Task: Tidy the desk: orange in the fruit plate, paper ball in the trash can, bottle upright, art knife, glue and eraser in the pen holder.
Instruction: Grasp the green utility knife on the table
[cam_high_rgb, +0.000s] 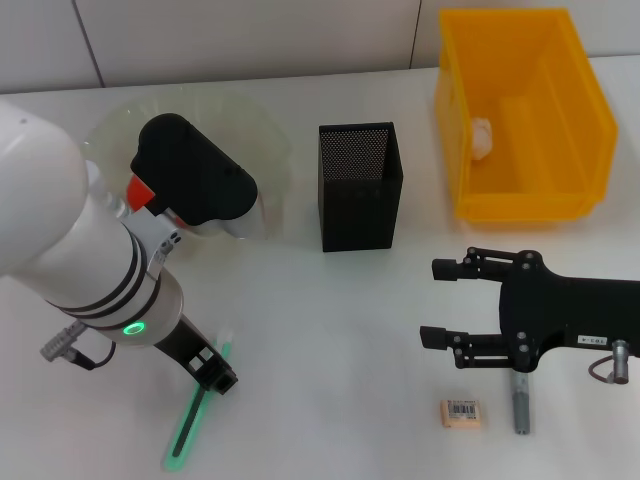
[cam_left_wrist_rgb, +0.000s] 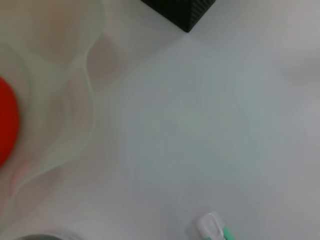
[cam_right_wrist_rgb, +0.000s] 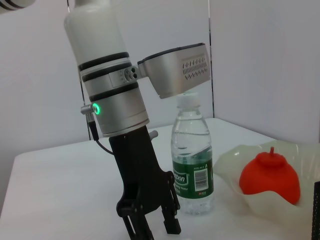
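Art knife lies flat under the open, empty left gripper; it could slip off while being pinched.

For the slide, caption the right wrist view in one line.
Left tool poised open above the table beside the upright bottle, orange already in the fruit plate.

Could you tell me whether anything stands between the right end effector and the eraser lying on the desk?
Nothing visible does. The right end effector hovers open just above and beside the eraser, with bare desk between them; the grey glue lies alongside, not between.
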